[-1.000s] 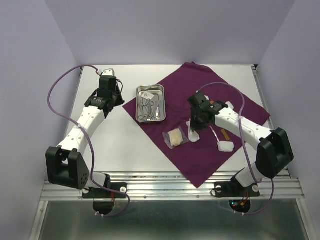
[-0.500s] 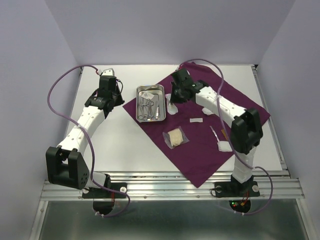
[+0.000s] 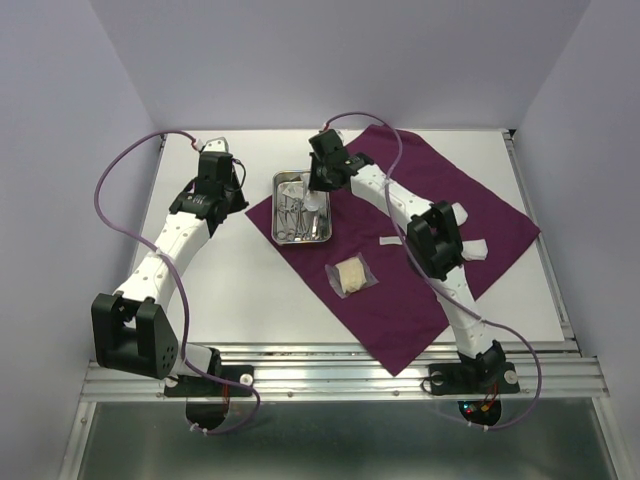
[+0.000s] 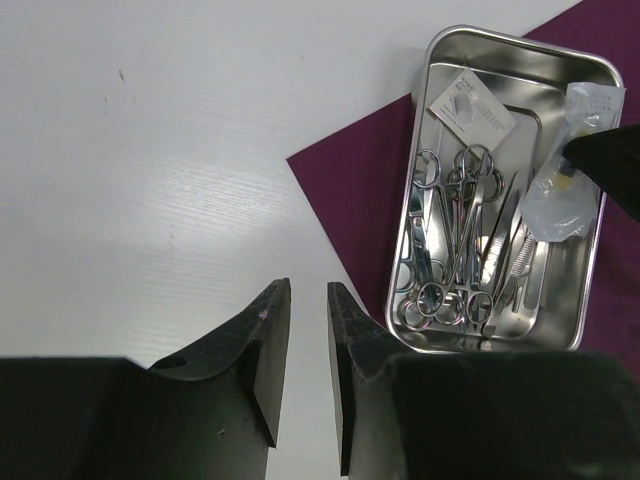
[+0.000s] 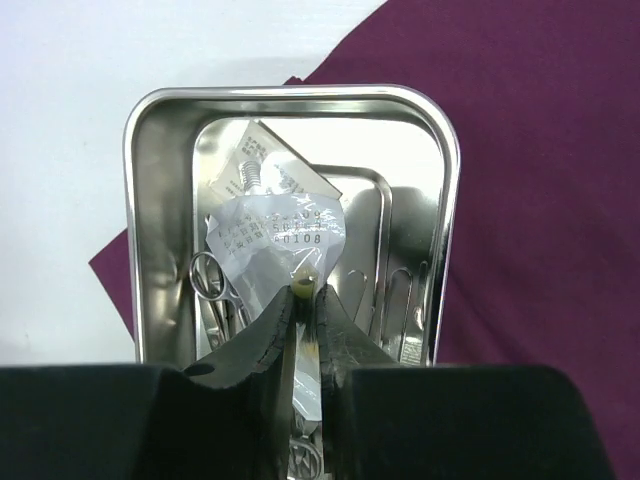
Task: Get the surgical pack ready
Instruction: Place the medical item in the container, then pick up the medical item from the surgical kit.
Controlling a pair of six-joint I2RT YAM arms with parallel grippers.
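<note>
From above, the cloth (image 3: 420, 200) lies as a diamond on the table (image 3: 230, 290), with the tray (image 3: 276, 205) on its 9 o'clock corner. The right claw (image 3: 318, 190) hangs over the tray's 1 o'clock part. The left claw (image 3: 232, 192) sits over bare table at the tray's 9 o'clock, apart from it. Wrapped gauze (image 3: 351, 277) rests on the cloth at the tray's 5 o'clock. In the left wrist view, the left claw is released: its fingers (image 4: 270, 340) stand a little apart with only table between them. The tray is at 1 o'clock, holding the instruments (image 4: 460, 240) side by side, a flat packet (image 4: 470, 110) at its 11 o'clock, and a clear pouch (image 4: 560, 195) hanging from the dark right claw at the 3 o'clock edge. In the right wrist view, the right claw is clenched on that pouch's middle, the pouch dangling above the tray, over the flat packet and scissor handles.
</note>
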